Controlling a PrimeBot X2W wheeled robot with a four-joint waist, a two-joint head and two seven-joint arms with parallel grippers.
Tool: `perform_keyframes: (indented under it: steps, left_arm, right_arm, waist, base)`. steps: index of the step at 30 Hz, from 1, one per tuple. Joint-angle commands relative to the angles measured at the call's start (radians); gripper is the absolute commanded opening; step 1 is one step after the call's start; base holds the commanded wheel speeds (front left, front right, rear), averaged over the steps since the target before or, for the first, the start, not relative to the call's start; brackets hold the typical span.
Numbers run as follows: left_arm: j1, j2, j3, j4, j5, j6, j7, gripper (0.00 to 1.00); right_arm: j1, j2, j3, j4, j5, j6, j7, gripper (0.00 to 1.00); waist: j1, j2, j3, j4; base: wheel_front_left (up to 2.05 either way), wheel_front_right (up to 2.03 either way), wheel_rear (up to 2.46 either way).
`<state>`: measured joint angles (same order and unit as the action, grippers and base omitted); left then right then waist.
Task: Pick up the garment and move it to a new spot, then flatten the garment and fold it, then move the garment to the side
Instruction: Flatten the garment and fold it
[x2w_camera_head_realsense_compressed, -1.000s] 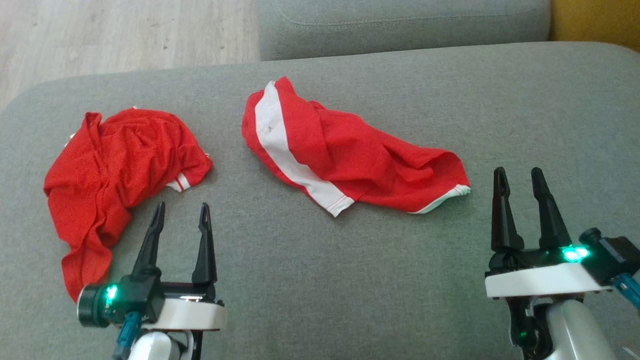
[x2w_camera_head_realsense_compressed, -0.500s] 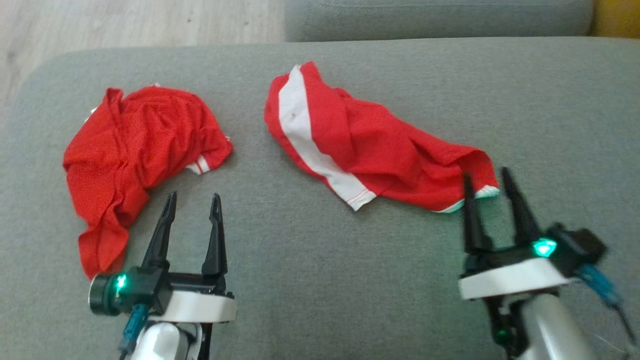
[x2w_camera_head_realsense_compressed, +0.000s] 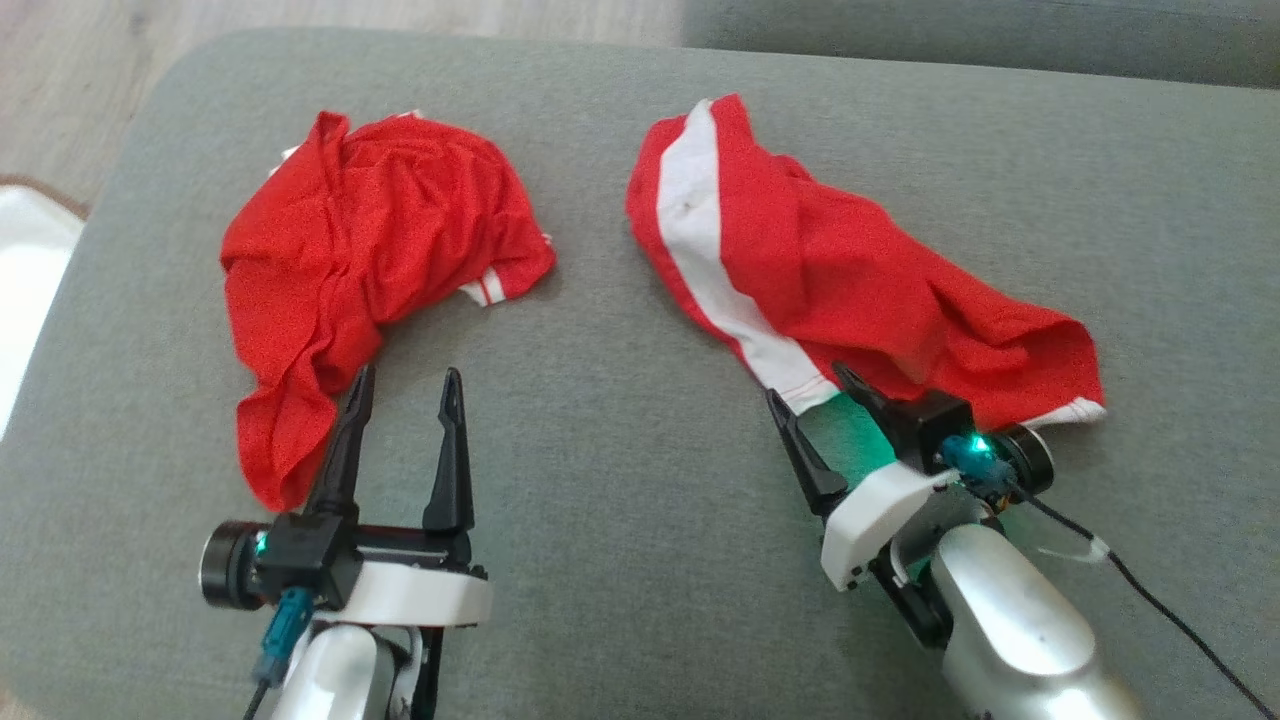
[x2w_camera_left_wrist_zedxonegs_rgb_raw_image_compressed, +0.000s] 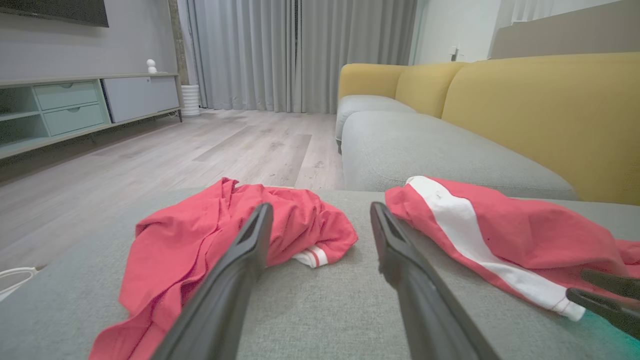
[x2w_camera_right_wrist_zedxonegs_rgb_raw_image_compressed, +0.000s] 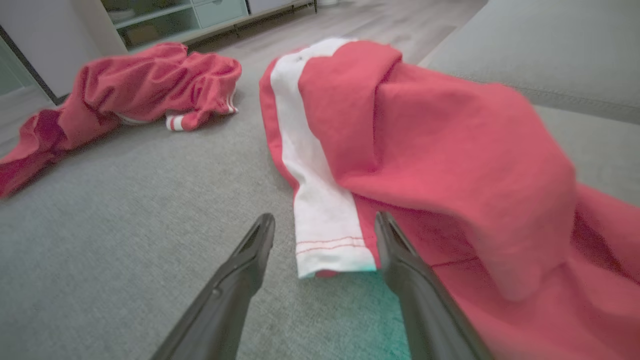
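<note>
A red garment with a broad white stripe (x2w_camera_head_realsense_compressed: 860, 280) lies crumpled on the grey cushion (x2w_camera_head_realsense_compressed: 620, 420), right of centre. My right gripper (x2w_camera_head_realsense_compressed: 808, 383) is open, tilted to the left, and its fingertips straddle the near hem of the white stripe (x2w_camera_right_wrist_zedxonegs_rgb_raw_image_compressed: 327, 235). In the right wrist view the gripper (x2w_camera_right_wrist_zedxonegs_rgb_raw_image_compressed: 325, 217) shows nothing pinched between its fingers. My left gripper (x2w_camera_head_realsense_compressed: 408, 372) stands open over bare cushion, just right of a second crumpled red garment (x2w_camera_head_realsense_compressed: 350, 260). The left wrist view has both garments (x2w_camera_left_wrist_zedxonegs_rgb_raw_image_compressed: 220, 240) (x2w_camera_left_wrist_zedxonegs_rgb_raw_image_compressed: 505, 235) ahead of the open left gripper (x2w_camera_left_wrist_zedxonegs_rgb_raw_image_compressed: 321, 206).
The cushion's rounded left edge (x2w_camera_head_realsense_compressed: 90, 270) drops to a wooden floor (x2w_camera_head_realsense_compressed: 90, 70). Another grey seat (x2w_camera_left_wrist_zedxonegs_rgb_raw_image_compressed: 425, 150) and yellow backrests (x2w_camera_left_wrist_zedxonegs_rgb_raw_image_compressed: 540, 105) lie beyond. A black cable (x2w_camera_head_realsense_compressed: 1150, 600) trails from my right wrist.
The head camera has shifted, so the whole picture slid. My right gripper has moved forward and left and turned, reaching the striped garment's near hem. The left gripper has shifted slightly left.
</note>
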<state>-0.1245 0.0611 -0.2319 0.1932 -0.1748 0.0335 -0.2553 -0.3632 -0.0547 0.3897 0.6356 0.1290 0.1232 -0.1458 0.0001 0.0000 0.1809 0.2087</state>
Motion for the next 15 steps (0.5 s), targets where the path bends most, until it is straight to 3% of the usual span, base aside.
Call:
perform_keyframes:
  steps: [1, 8, 9, 10, 15]
  left_arm:
    - [-0.044, -0.001, 0.032, -0.023, 0.01, -0.006, -0.006, 1.0]
    - [-0.043, -0.008, 0.041, -0.02, 0.008, -0.006, -0.006, 1.0]
    - [-0.042, -0.008, 0.042, -0.021, 0.008, -0.006, -0.006, 1.0]
    - [-0.041, -0.009, 0.044, -0.021, 0.009, -0.005, -0.006, 1.0]
    - [-0.033, -0.01, 0.058, -0.019, 0.013, -0.005, -0.006, 1.0]
  right_arm:
    - [-0.055, 0.005, 0.029, 0.028, -0.013, 0.008, 0.013, 1.0]
    - [-0.113, 0.005, 0.047, 0.152, -0.006, 0.008, 0.039, 1.0]
    - [-0.12, 0.005, 0.05, 0.165, 0.0, 0.008, 0.039, 0.94]
    - [-0.125, 0.005, 0.055, 0.177, 0.003, 0.008, 0.038, 0.0]
    - [-0.132, 0.005, 0.07, 0.197, 0.031, 0.008, -0.021, 0.0]
  waist:
    - [-0.0001, 0.0, 0.011, 0.028]
    - [-0.0001, 0.0, 0.02, 0.052]
    - [-0.0001, 0.0, 0.021, 0.052]
    - [-0.0001, 0.0, 0.021, 0.052]
    - [-0.0001, 0.0, 0.008, 0.019]
  base:
    - [0.0, 0.0, 0.0]
    - [0.0, 0.0, 0.0]
    - [0.0, 0.0, 0.0]
    - [0.0, 0.0, 0.0]
    - [0.0, 0.0, 0.0]
